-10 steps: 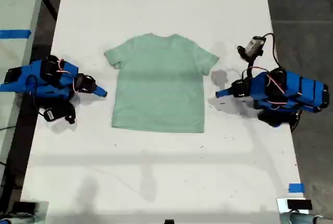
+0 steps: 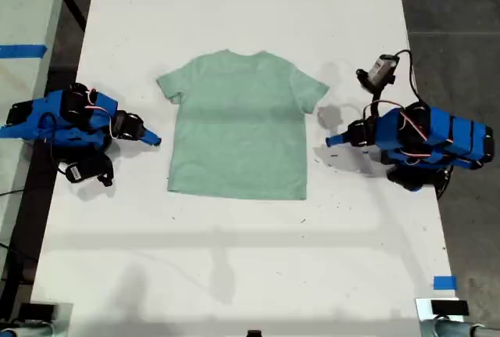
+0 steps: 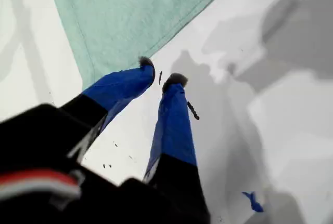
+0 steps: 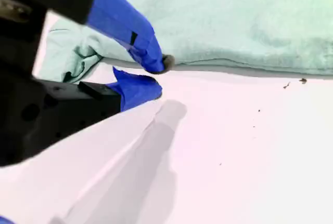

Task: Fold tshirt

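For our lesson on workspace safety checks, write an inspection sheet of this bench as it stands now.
Surface: white table, a few dark specks.
Job's things: tshirt lies flat and unfolded, sleeves spread.
Clutter: a scrap of blue tape near the exterior view's lower right corner, and a small blue scrap near my first gripper.
Grippers: my first gripper is slightly open and empty, beside a corner of the shirt. My second gripper is slightly open and empty, at the shirt's edge.
Cables: a black cable loops above the arm on the exterior view's right. Thin wires run along both arms.
Surroundings: dark floor on the exterior view's right, a pale bench on its left.
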